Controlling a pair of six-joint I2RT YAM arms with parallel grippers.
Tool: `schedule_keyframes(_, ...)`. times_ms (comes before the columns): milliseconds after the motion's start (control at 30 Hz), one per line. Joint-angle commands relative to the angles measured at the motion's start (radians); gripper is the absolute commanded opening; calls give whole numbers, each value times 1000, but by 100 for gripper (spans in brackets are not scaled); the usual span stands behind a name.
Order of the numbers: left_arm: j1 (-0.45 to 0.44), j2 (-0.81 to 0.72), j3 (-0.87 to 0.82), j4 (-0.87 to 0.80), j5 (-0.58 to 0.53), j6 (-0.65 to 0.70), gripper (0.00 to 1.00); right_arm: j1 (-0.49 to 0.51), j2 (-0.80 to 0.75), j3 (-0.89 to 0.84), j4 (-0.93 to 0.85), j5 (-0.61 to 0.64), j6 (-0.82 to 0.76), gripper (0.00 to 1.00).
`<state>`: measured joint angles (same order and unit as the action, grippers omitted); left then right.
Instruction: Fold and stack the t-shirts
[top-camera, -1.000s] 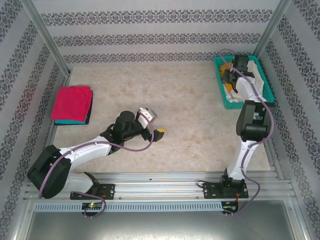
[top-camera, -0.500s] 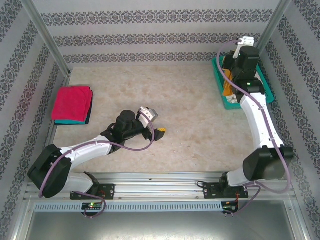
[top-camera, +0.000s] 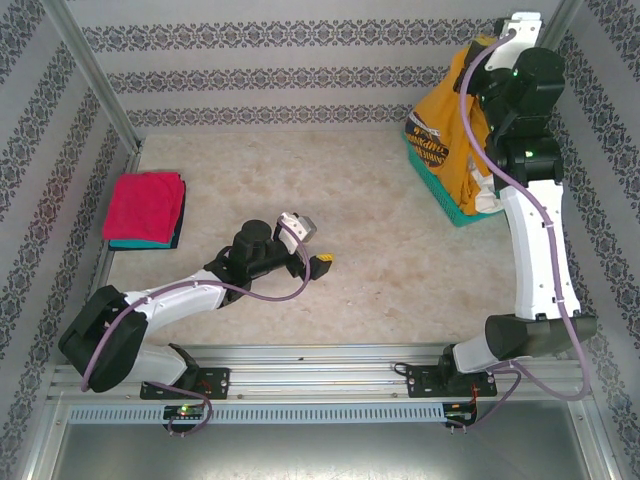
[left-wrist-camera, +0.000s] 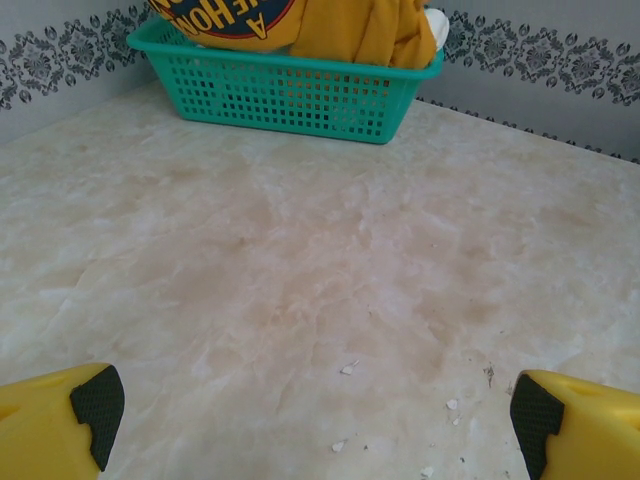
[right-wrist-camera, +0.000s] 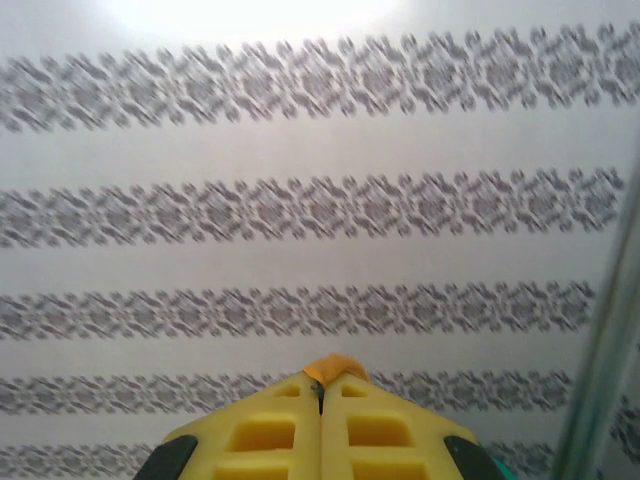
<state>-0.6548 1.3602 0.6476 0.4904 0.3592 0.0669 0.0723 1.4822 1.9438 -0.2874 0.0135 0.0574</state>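
A mustard-orange t-shirt (top-camera: 452, 135) with a dark round logo hangs from my right gripper (top-camera: 478, 52), which is raised high at the back right and shut on a pinch of its cloth (right-wrist-camera: 335, 368). The shirt's lower part still trails into the teal basket (top-camera: 445, 205). From the left wrist the same shirt (left-wrist-camera: 330, 25) shows heaped over the basket (left-wrist-camera: 290, 95). A folded magenta t-shirt (top-camera: 146, 205) lies on a teal t-shirt (top-camera: 140, 243) at the table's left edge. My left gripper (top-camera: 308, 250) rests open, low over the table's middle, with nothing between its fingers (left-wrist-camera: 85, 410).
The marble-patterned table (top-camera: 330, 200) is enclosed by patterned walls on three sides, with metal posts (top-camera: 95, 70) at the back corners. Small white crumbs (left-wrist-camera: 347, 368) lie on the surface in front of the left gripper.
My right arm has swung up from the basket, lifting the mustard-orange t-shirt out and high against the back wall. The left arm has stayed still.
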Motion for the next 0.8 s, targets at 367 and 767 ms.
schedule_keyframes(367, -12, 24, 93, 206, -75, -118, 100, 111, 4, 157, -19, -499, 242, 0)
schedule_keyframes(767, 15, -61, 57, 197, -181, -183, 100, 293, 186, 84, -35, -617, 258, 21)
